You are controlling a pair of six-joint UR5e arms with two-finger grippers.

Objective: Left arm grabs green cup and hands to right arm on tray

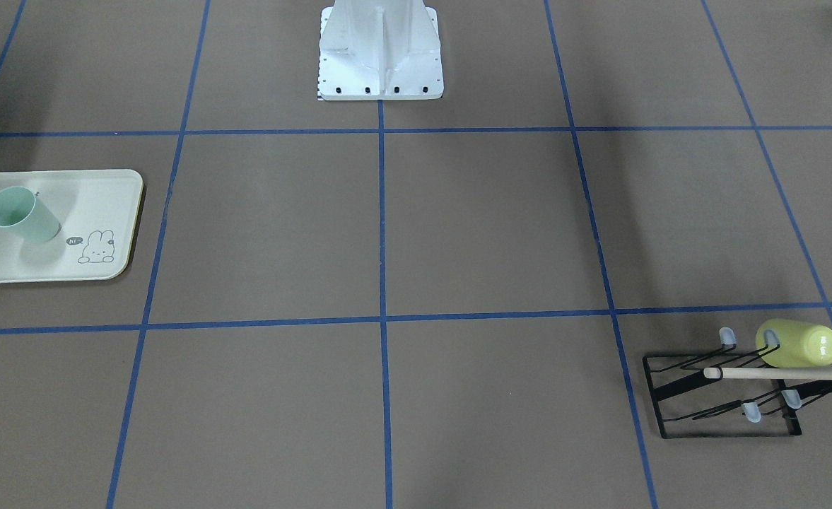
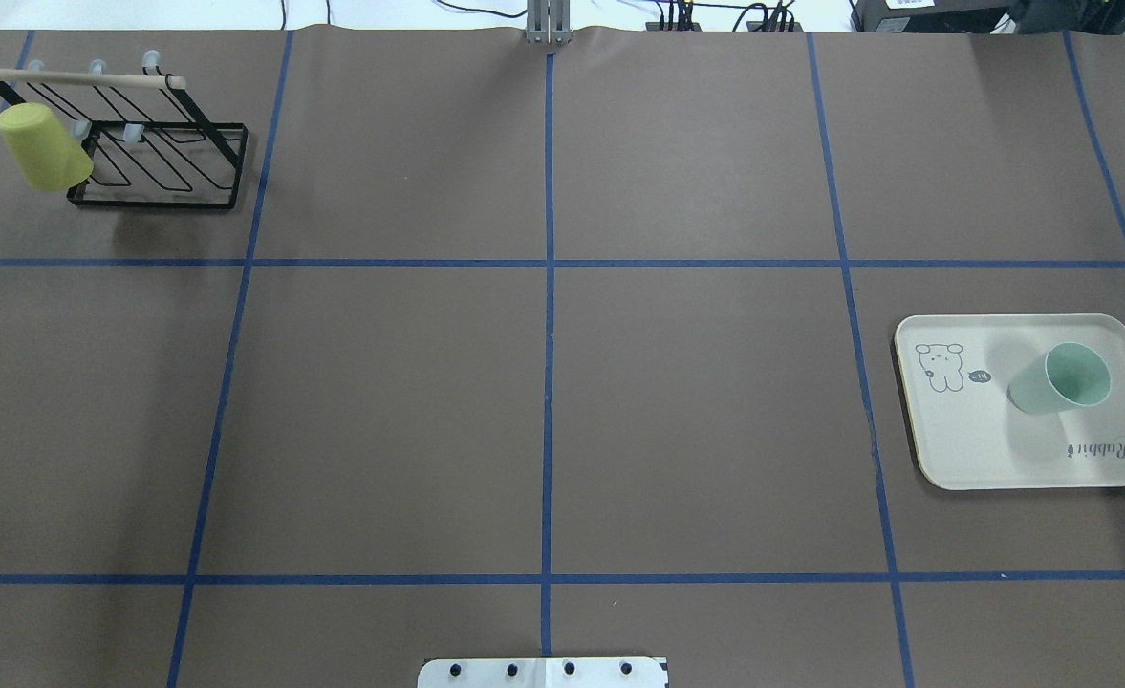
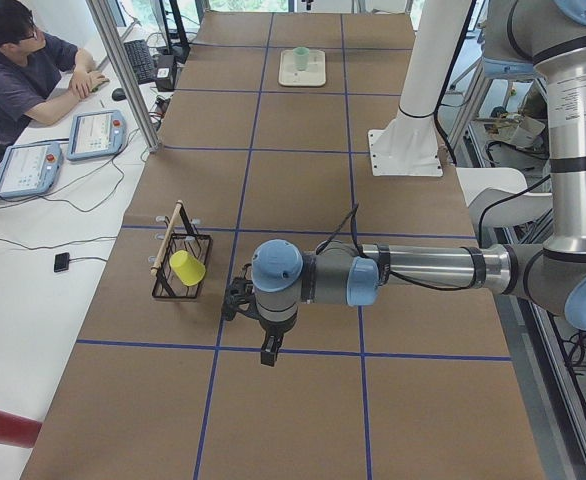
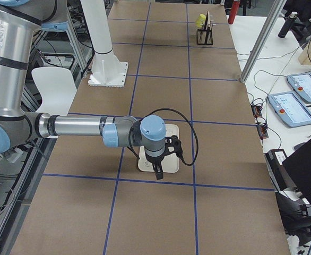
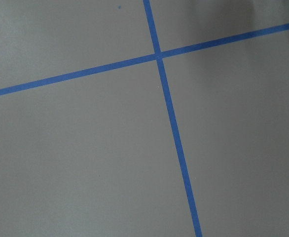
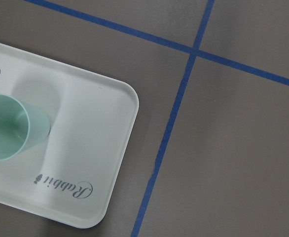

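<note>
The pale mint-green cup (image 2: 1064, 379) stands upright, mouth up, on the cream Rabbit tray (image 2: 963, 449). It also shows in the front view (image 1: 20, 214) and the right wrist view (image 6: 11, 128). Neither gripper touches it. The left gripper (image 3: 270, 350) hangs above bare table, far from the cup. It shows only in the left side view, so I cannot tell if it is open. The right gripper (image 4: 158, 172) hovers above the tray's edge (image 4: 171, 169). It shows only in the right side view, so I cannot tell its state. The cup is hidden behind that wrist there.
A yellow-green cup (image 2: 41, 148) hangs upside down on a black wire rack (image 2: 170, 177) with a wooden bar at the far left corner. The white robot base (image 1: 380, 63) stands at the near edge's middle. An operator (image 3: 23, 70) sits beside the table.
</note>
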